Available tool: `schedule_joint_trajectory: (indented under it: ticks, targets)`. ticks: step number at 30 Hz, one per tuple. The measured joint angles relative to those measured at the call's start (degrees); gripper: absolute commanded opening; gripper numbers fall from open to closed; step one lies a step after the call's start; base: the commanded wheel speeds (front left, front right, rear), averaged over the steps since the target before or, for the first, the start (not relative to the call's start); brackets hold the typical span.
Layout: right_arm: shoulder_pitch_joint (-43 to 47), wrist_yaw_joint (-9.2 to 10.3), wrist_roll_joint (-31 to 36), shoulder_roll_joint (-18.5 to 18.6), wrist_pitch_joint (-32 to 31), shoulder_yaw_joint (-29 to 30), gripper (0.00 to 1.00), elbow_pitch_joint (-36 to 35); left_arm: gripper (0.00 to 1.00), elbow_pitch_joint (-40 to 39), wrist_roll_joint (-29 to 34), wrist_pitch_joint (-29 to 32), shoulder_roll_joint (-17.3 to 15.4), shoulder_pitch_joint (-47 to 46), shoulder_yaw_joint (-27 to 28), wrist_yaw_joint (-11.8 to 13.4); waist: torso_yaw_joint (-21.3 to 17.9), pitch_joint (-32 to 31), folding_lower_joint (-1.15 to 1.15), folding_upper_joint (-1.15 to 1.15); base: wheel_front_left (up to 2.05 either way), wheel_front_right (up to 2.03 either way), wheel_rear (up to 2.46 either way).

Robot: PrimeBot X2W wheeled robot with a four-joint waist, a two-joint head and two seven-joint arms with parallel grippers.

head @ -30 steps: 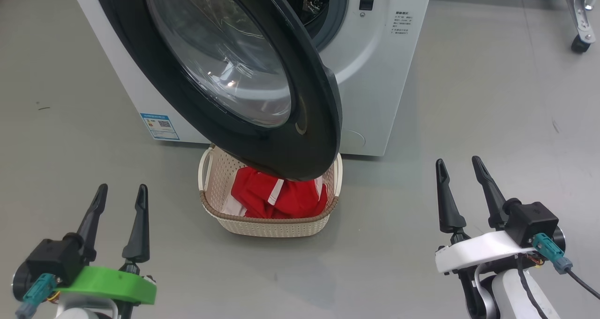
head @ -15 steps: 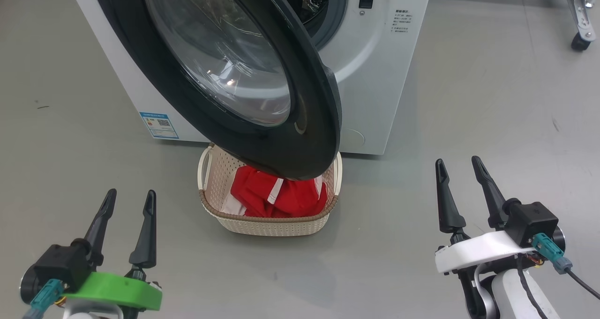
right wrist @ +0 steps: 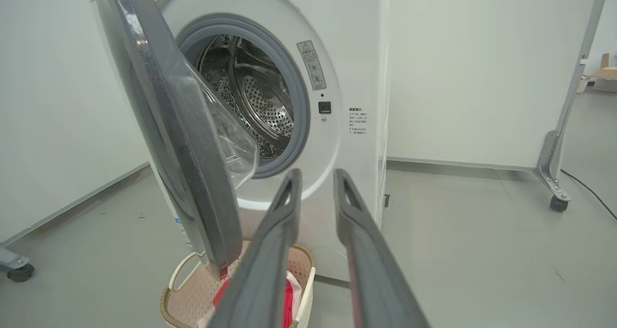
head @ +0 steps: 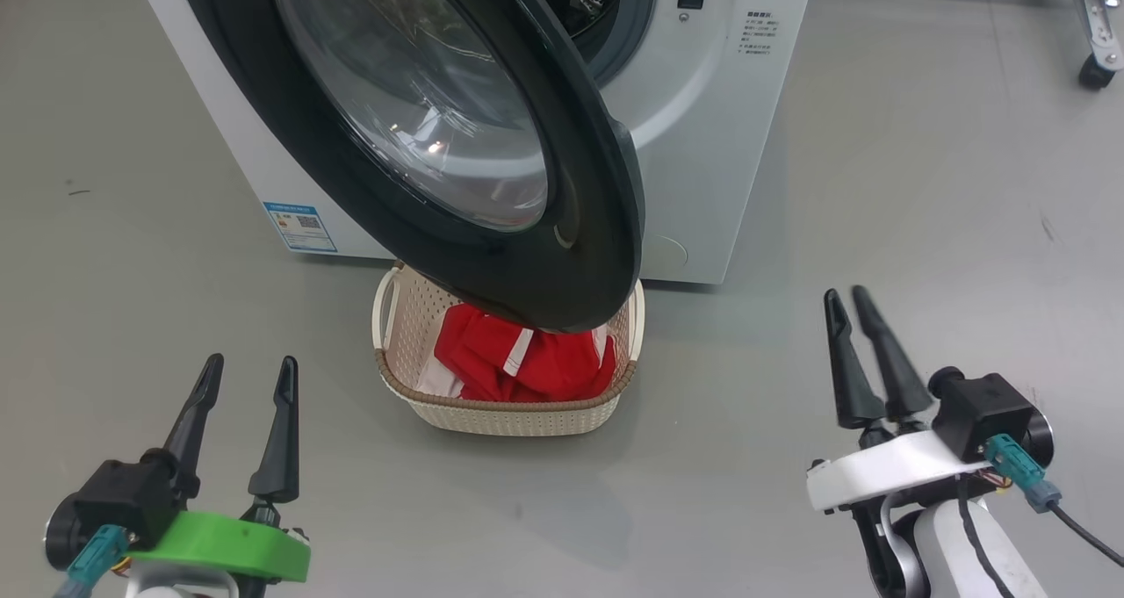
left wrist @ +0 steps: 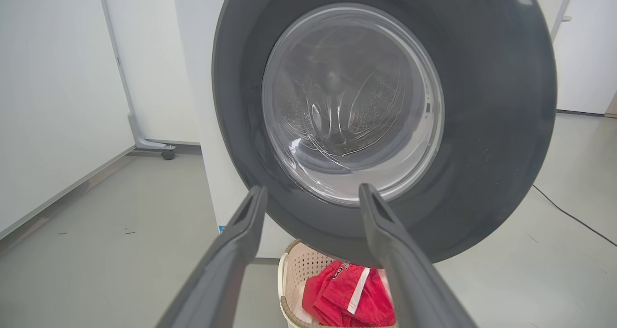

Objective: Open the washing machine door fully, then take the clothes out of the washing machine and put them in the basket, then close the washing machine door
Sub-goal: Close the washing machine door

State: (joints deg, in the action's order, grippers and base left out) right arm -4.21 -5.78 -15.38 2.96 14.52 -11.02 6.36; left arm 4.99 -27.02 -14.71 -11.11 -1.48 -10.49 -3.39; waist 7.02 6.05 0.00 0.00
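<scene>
The washing machine (head: 702, 141) stands at the top, its door (head: 597, 229) swung out over the basket (head: 509, 418). Red clothes (head: 527, 365) with white trim lie in the basket, partly hidden by the door's lower rim. My left gripper (head: 251, 363) hovers open and empty at the lower left, facing the door's glass (left wrist: 352, 101). At the lower right my right gripper (head: 845, 293) holds nothing, its fingers close together with a narrow gap. In the right wrist view the gripper (right wrist: 316, 174) points at the machine's front below the drum (right wrist: 250, 97), with red clothes showing in the basket lower down.
The grey floor spreads on both sides of the basket. A wheeled metal frame (head: 1093, 71) stands at the far right behind the machine. A blue label (head: 300, 226) sits low on the machine's front. A black cable (left wrist: 573, 217) runs along the floor.
My right gripper's fingers have drawn much closer together. The left gripper has drifted slightly right and lower. The door, the basket and the clothes stay as they were.
</scene>
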Motion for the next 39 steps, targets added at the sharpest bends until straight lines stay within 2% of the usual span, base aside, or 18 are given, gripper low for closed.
schedule_joint_trajectory:
  ticks: [10,25,31,39]
  targets:
    - [-4.05,-0.88,3.07,2.24,0.0,-5.48,0.0,-2.22,1.0,-0.05,1.42,0.0,1.64,-0.27,0.03,-1.08,1.38,2.71,0.0,0.0,0.0,0.0,0.0]
    - [-12.89,-1.22,5.42,6.38,-0.09,-22.05,0.0,0.04,1.0,0.44,2.75,0.0,4.64,-2.79,-0.71,-2.48,6.0,7.15,0.0,0.0,0.0,0.0,0.0]
    - [-15.86,-1.22,4.36,7.82,-0.09,-22.62,0.0,1.92,1.0,0.69,3.38,0.0,5.61,-4.54,-1.04,-2.98,8.16,9.06,0.0,0.0,0.0,0.0,0.0]
    - [-18.19,-1.22,2.9,8.36,-0.09,-20.62,0.0,4.3,1.0,1.41,3.44,0.0,6.32,-5.0,-0.77,-3.04,9.98,11.49,0.0,0.0,0.0,0.0,0.0]
